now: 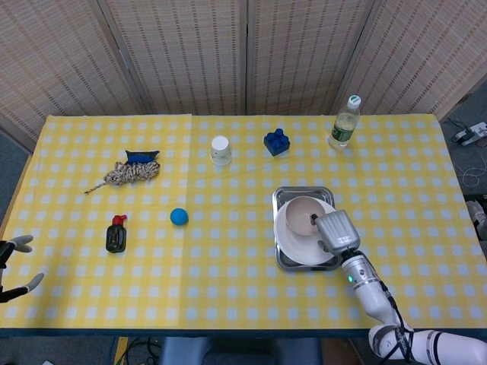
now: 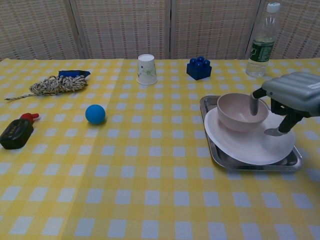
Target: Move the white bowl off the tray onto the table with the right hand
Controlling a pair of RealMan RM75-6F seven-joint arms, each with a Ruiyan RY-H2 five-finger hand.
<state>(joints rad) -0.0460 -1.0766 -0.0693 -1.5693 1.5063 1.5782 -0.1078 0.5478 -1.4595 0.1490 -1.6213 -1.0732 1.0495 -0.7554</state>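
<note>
The white bowl (image 2: 236, 112) sits on a white plate (image 2: 250, 142), and the plate lies on a metal tray (image 2: 209, 106) at the right of the table. My right hand (image 2: 292, 96) is at the bowl's right rim. One finger (image 2: 254, 105) dips inside the bowl, while the thumb (image 2: 275, 131) hangs outside over the plate, apart from the wall. In the head view this hand (image 1: 335, 231) covers the right side of the bowl (image 1: 301, 211). My left hand (image 1: 14, 268) hovers empty at the table's front left edge, fingers spread.
A paper cup (image 2: 146, 69), a blue block (image 2: 199, 68) and a plastic bottle (image 2: 262, 42) stand along the back. A blue ball (image 2: 95, 114), a black bottle with a red cap (image 2: 16, 131) and a rope bundle (image 2: 52, 84) lie to the left.
</note>
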